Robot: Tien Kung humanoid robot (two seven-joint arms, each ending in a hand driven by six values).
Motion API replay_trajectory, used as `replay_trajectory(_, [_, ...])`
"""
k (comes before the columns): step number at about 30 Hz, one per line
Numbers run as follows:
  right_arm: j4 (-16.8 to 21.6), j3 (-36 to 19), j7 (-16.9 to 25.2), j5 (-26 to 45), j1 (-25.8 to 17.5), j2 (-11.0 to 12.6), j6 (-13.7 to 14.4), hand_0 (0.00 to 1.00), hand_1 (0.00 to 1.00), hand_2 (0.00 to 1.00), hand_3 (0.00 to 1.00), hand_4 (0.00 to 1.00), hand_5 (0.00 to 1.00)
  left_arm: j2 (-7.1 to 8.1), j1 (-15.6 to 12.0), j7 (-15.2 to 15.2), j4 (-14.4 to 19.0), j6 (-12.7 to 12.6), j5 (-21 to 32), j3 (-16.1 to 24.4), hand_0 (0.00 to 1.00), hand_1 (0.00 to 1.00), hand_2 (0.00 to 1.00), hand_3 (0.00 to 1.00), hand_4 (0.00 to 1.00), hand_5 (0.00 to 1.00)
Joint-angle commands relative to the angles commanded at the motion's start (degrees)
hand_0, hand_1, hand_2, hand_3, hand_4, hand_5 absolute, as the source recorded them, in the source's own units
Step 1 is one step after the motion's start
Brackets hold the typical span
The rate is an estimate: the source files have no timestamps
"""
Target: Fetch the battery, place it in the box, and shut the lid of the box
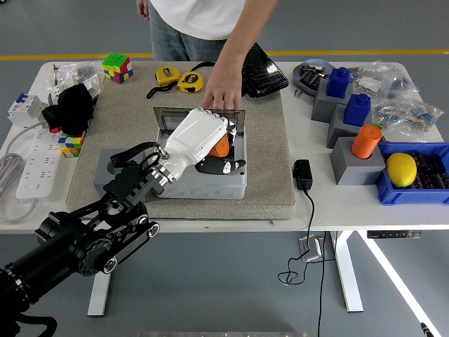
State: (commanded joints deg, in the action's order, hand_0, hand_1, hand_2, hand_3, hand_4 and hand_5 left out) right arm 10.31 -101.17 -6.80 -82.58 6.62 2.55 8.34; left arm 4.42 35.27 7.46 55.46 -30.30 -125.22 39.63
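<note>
A grey box (210, 184) sits on the tan mat (266, 161) with its dark clear lid (168, 116) standing open at the far side. My left hand (201, 136), white with a black arm, reaches in from the lower left and hovers over the box's opening. Its fingers curl around an orange battery (222, 147) that peeks out beneath them, inside the box's outline. The hand's black (223, 166) thumb is over the box. A person's hand (223, 91) rests on the lid's far right edge. My right arm is out of sight.
Two yellow tape measures (179, 79) and a black pouch (263, 70) lie behind the box. A black charger (303, 174) with its cable is to the right. Grey blocks with blue and orange pieces (354, 133) and a blue bin holding a yellow lemon (401, 168) fill the right side. A power strip (36, 165) and cubes are on the left.
</note>
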Motion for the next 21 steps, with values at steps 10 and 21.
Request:
replay_trajectory(10, [0.00,0.01,0.02,0.14,0.05,0.05,0.04,0.823,0.790,0.763,0.796,0.998,0.998,-0.23,0.01,-0.78,0.63,0.78,-1.20,0.01,0.041,0.046,0.107,0.112,0.708,0.315])
replay_trajectory(21, [0.00,-0.16,0.02,0.08,0.16,0.01,0.02,0.823,0.790,0.763,0.796,0.998,0.998,-0.30,-0.05,-0.58,0.91,1.45,-1.06,0.60,0.058,0.060,0.123,0.127,0.711,0.312])
